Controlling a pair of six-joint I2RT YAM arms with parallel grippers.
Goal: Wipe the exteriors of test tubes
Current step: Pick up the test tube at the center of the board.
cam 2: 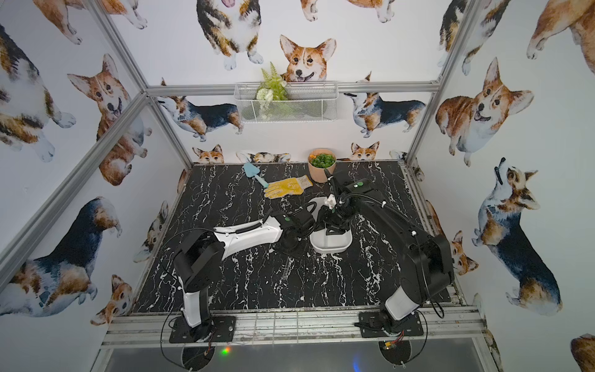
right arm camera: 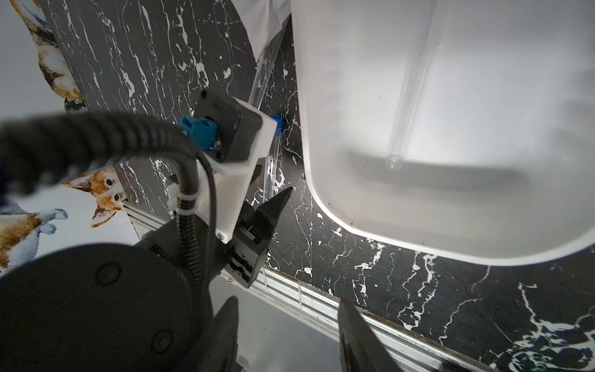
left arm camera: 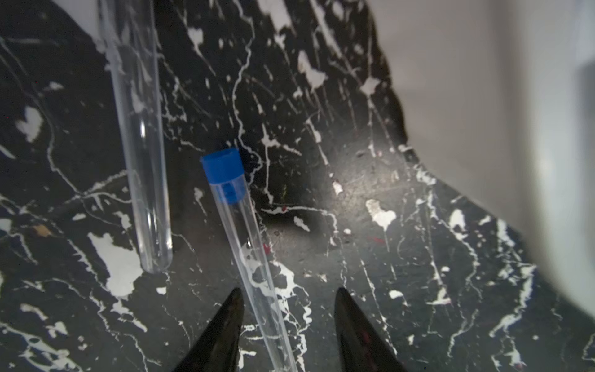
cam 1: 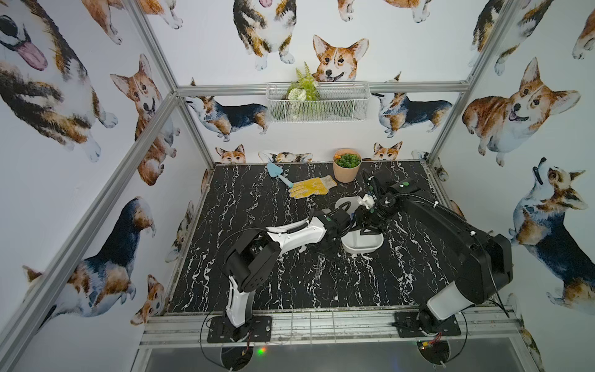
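Left claw [left arm camera: 288,291] spread wide, low centre of the left wrist view, straddling the slender clear plastic test tube with the small blue cap [left arm camera: 244,232]. The tube lies flat on the black, white-veined marble tabletop [left arm camera: 322,193], close against one finger and not pinched. I'm lined up on the bare barrel, away from the cap, which I judge is the sensible place to lift from, since it leaves most of the length free for wiping. Upper left of that frame, just beside it but apart, lies a second clear tube [left arm camera: 141,145], round end towards me. In the right wrist view its far end runs under a white cloth-like sheet [right arm camera: 254,19] at the top, probably my wipe. A third clear tube [right arm camera: 415,80] rests inside the white rounded plastic tray [right arm camera: 317,193], upper right. I reckon it sits there so it can't roll, but I can't tell whether it is wiped or waiting. Right claw [right arm camera: 288,299], bottom centre, is spread too and holds nothing, so it is free for the cloth. The count: three tubes, one cap in sight, one tray, one sheet, two claws. Towards the back of the table in a top view are one light-blue trowel [cam 1: 274,169], one yellow glove [cam 1: 309,188] and one tan pot of greenery [cam 1: 347,170].
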